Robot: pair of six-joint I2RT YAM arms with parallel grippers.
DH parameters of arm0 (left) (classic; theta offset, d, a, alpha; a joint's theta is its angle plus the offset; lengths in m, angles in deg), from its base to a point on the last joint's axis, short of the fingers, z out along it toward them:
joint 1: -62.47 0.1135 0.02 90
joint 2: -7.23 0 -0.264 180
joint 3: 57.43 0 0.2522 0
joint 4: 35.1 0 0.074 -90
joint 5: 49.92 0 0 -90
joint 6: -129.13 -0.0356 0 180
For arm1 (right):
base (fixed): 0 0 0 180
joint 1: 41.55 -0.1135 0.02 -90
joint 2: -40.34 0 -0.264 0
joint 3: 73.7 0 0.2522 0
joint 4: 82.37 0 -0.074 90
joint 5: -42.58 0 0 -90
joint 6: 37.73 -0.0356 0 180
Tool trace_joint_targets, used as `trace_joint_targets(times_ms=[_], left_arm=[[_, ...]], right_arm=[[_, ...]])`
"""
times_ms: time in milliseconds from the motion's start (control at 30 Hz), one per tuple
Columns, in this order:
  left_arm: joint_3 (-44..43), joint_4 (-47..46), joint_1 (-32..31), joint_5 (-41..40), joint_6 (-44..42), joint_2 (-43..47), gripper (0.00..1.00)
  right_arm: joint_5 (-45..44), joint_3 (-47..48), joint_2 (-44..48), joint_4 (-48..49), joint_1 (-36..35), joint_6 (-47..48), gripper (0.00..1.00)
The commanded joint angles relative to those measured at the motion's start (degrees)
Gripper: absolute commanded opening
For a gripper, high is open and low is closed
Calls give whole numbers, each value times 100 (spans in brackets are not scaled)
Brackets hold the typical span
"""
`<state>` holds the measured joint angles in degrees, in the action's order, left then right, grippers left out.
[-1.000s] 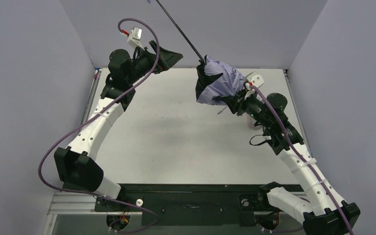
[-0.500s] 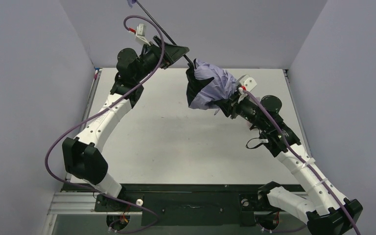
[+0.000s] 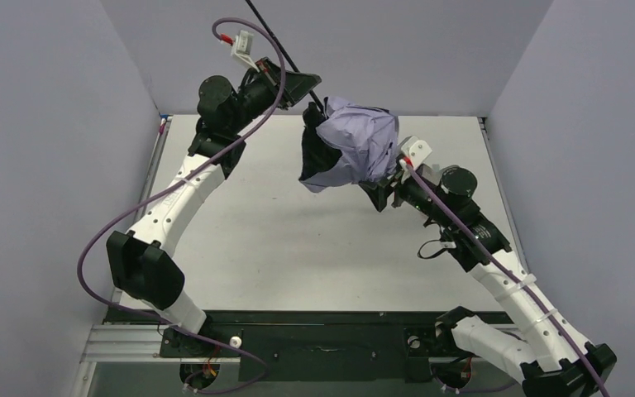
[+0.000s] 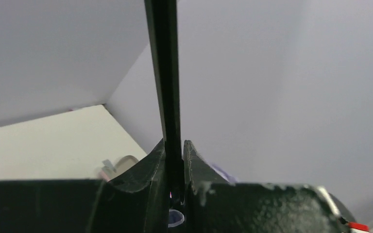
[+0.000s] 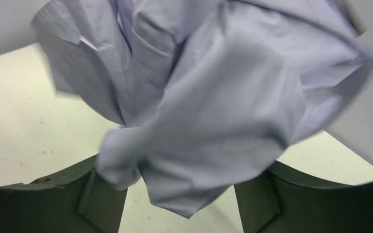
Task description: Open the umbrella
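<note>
The umbrella hangs above the back of the table. Its crumpled lilac canopy (image 3: 355, 136) shows a black underside (image 3: 318, 157), and the thin black shaft (image 3: 277, 41) runs up and left out of the top external view; the handle is out of view. My left gripper (image 3: 304, 85) is shut on the shaft just above the canopy. In the left wrist view the shaft (image 4: 165, 73) stands pinched between the closed fingers of the left gripper (image 4: 175, 148). My right gripper (image 3: 380, 188) sits under the canopy's right side. Its fingers (image 5: 102, 194) stand apart, open, with loose canopy fabric (image 5: 209, 121) hanging between them.
Grey walls (image 3: 430, 50) close in the table (image 3: 256, 231) at the back and both sides. A pale pinkish oblong thing (image 4: 121, 162) lies on the table, seen blurred past the left fingers. The right arm's cable (image 3: 496, 265) runs along its links.
My left gripper moved right to the shaft and shut on it. My right gripper's jaws opened. The canopy shifted left and spread looser.
</note>
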<state>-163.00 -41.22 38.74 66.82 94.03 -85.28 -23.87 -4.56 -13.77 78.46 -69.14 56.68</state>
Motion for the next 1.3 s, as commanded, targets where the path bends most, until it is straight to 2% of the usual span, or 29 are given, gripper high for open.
trace_joint_targets(times_ms=[0,200,300,333,400,467,533,633,767,867,967,1067,1133,1200,1267], left_arm=[[-360,301,161,-29,-1659,90,0],[-157,1194,11,26,-3839,399,0],[117,1496,-211,-266,-5579,582,0],[180,1669,-442,-398,-6478,665,0],[513,1860,-886,-764,-7511,830,0],[766,1860,-1277,-797,-7849,994,0],[860,1847,-1508,-805,-7795,1059,0],[808,1704,-1492,-1057,-7466,986,0],[294,1692,-706,-1680,-6664,575,0],[-158,1860,-471,-2364,-6329,201,0],[-135,1968,-818,-1801,-6283,300,0],[155,1964,-1333,-776,-6116,517,0],[69,1930,-1362,-676,-5683,469,0],[-325,2074,-932,-970,-5169,155,0],[-810,2384,-100,-1640,-4894,-231,0]], right_arm=[[-256,-409,554,-155,-20,533,72],[-793,-1176,1066,-611,49,633,78],[-1098,-1345,1221,-681,247,462,79],[-1164,-1400,1252,-685,453,328,79],[-1163,-1430,1204,-676,923,76,80],[-1091,-1407,1067,-658,1439,-156,80],[-912,-1343,903,-637,1926,-305,80],[-586,-1259,701,-643,2543,-422,80],[-320,-1215,654,-698,2898,-425,80],[-165,-1193,645,-751,2944,-377,80],[-10,-1160,576,-755,2947,-370,81],[60,-1114,493,-767,2950,-370,81],[86,-1070,461,-805,2950,-357,81],[147,-1023,483,-863,2957,-316,81],[223,-997,511,-921,2968,-247,81]])
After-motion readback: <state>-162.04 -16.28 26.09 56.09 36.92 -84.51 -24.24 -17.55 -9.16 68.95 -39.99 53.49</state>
